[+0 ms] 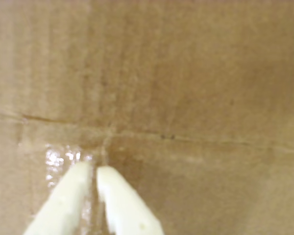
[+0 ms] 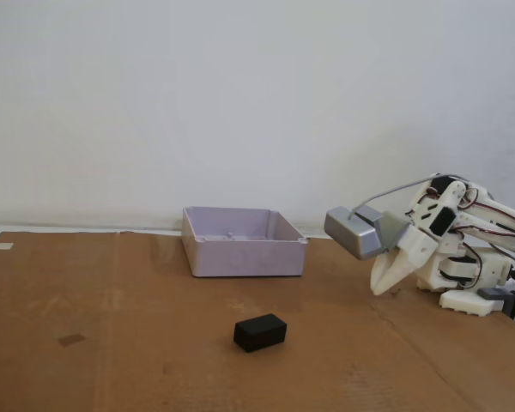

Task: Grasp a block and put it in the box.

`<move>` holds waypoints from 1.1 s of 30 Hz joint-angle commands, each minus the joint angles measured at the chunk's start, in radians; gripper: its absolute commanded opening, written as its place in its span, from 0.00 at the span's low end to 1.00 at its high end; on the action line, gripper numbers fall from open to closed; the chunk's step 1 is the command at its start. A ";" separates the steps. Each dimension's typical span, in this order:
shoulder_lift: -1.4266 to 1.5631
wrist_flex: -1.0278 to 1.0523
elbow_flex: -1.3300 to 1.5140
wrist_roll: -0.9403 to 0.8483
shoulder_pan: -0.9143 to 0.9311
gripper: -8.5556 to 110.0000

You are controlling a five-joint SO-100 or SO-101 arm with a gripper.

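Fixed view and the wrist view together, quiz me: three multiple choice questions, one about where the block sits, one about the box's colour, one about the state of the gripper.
1. Where is the block in the fixed view?
A. Inside the box
B. On the cardboard, in front of the box and apart from it
C. Between the gripper's fingers

2. What colour is the box?
A. Pale lilac-grey
B. Bright red
C. Dark green

3. What state is the gripper in?
A. Clamped on the block
B. Spread wide open
C. Fingertips nearly together, holding nothing

Answers:
1. B, since the black block lies alone on the cardboard nearer the camera than the box.
2. A, since its walls and rim show pale lilac-grey against the white wall.
3. C, since the wrist view shows only a thin slit between the white fingertips, with bare cardboard beyond.
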 commanded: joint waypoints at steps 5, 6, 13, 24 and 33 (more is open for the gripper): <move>0.003 0.166 0.041 0.015 0.014 0.07; -0.002 0.164 0.041 0.015 0.014 0.07; -0.012 0.161 0.041 0.017 0.008 0.07; -0.014 -0.147 0.041 0.014 0.003 0.07; -0.015 -0.344 0.041 0.009 0.003 0.07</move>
